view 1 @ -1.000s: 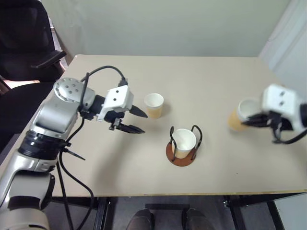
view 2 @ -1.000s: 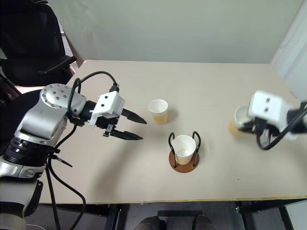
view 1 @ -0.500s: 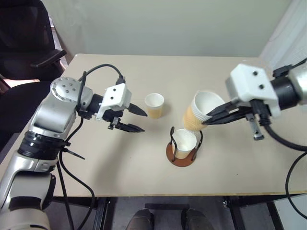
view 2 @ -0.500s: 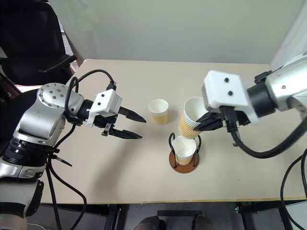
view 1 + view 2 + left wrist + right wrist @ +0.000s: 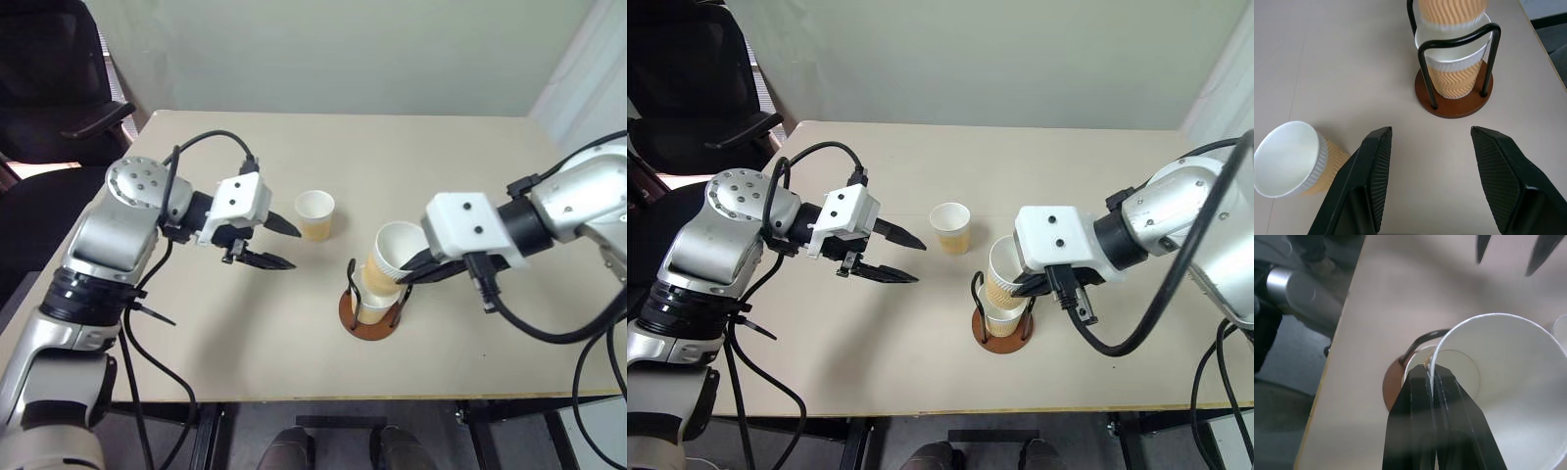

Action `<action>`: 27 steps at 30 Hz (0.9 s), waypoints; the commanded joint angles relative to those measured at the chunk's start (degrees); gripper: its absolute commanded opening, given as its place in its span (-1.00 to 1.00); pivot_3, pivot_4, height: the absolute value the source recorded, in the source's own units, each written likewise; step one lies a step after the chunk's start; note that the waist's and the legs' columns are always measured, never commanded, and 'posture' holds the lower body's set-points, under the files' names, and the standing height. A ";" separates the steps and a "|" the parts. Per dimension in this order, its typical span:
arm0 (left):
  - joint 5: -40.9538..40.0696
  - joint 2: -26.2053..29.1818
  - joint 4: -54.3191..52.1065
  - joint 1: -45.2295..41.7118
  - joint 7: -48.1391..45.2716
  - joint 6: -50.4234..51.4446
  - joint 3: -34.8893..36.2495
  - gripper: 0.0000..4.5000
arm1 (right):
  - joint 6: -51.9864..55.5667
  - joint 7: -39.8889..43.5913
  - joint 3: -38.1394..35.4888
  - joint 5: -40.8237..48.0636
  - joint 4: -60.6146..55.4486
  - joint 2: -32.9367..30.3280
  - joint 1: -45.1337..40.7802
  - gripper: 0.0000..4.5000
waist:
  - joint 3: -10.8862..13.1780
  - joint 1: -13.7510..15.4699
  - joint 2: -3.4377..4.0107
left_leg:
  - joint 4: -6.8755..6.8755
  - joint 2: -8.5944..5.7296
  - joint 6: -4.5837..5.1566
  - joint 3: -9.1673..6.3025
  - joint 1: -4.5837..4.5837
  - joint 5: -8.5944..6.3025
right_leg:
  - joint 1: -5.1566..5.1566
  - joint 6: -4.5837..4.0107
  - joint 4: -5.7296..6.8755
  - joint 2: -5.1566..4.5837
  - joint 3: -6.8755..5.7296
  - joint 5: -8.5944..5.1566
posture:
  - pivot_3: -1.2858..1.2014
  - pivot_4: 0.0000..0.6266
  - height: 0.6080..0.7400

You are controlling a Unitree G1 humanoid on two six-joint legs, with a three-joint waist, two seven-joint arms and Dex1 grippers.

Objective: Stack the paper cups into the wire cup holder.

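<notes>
Black fingers of the right claw (image 5: pixel 1024 286) pinch the rim of a cup (image 5: pixel 1004 269), tilted over another cup (image 5: pixel 1002 318) in the holder (image 5: pixel 1003 331) just below. Across the counter (image 5: pixel 921 362), the left claw (image 5: pixel 911 259) is half open near the third cup (image 5: pixel 951 227).

Illumination is even, soft and diffuse, with the table (image 5: pixel 460 166) evenly lit, free of glare, and carrying only a faint shadow beneath the left gripper (image 5: pixel 279 245). Head views are sharp throughout, darkening at the chair (image 5: pixel 59 88) behind the left arm. In the right wrist view the right gripper's fingers (image 5: pixel 1432 431) are defocused and dark, and the floor beyond them is blurred.
</notes>
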 commanded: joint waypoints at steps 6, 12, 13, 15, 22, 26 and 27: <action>0.42 -0.68 -0.87 -1.62 0.11 -0.27 0.79 0.23 | -1.35 0.74 0.87 -3.69 0.31 1.80 -1.19 -0.99 | 0.00 -0.05 0.00 | -0.02 0.00 0.00 0.00 0.00 0.00 | 0.00 0.00 -0.01 0.00 0.00 0.00 | 0.03 -0.52 1.00; 0.59 -0.91 -1.34 -1.72 0.46 -0.18 1.03 0.23 | 1.40 -1.08 -1.16 -3.21 1.61 3.60 -1.37 -0.26 | 0.00 -0.07 0.00 | -0.01 0.00 0.00 0.00 0.00 0.00 | 0.00 0.00 -0.01 0.00 0.00 0.00 | 0.03 -0.52 1.00; 0.61 -0.97 -1.43 -1.80 0.56 -0.08 1.11 0.23 | 1.77 -1.66 -1.82 -3.22 2.08 3.79 -1.53 -0.11 | 0.00 -0.06 0.00 | -0.01 0.00 0.00 -0.01 0.00 0.00 | 0.00 0.00 -0.01 0.00 0.00 0.00 | 0.03 -0.52 1.00; 0.97 -0.97 -1.55 -1.90 0.88 -0.33 1.25 0.23 | 2.33 -3.25 -3.59 -3.31 3.60 4.18 -2.28 0.22 | 0.00 -0.07 0.00 | -0.01 0.00 0.00 -0.01 -0.01 0.00 | 0.00 0.00 -0.02 0.00 0.00 0.00 | 0.03 -0.52 1.00; 4.35 -1.38 -2.34 -5.08 3.38 -3.53 0.90 0.23 | 9.74 -7.74 -12.91 0.30 8.80 3.65 -5.09 0.36 | 0.01 -0.04 -0.01 | -0.03 0.00 0.00 -0.01 -0.03 0.00 | 0.00 0.00 -0.07 0.00 -0.01 0.00 | 0.03 -0.52 1.00; 9.37 -1.13 -2.70 -6.20 4.45 -8.35 -1.29 0.23 | 13.20 -8.43 -16.84 3.46 8.20 2.40 -3.55 0.36 | 0.01 -0.04 0.00 | -0.09 -0.01 0.00 0.01 -0.04 -0.01 | -0.01 0.00 -0.12 0.00 0.01 0.00 | 0.03 -0.52 1.00; 10.88 -1.36 -2.43 -6.59 4.93 -9.51 -2.04 0.23 | 13.69 -8.34 -17.67 4.12 8.00 1.67 -2.81 0.36 | 0.01 0.01 -0.01 | -0.10 0.00 0.00 0.00 -0.03 -0.01 | -0.02 -0.01 -0.11 0.00 0.00 -0.01 | 0.03 -0.52 1.00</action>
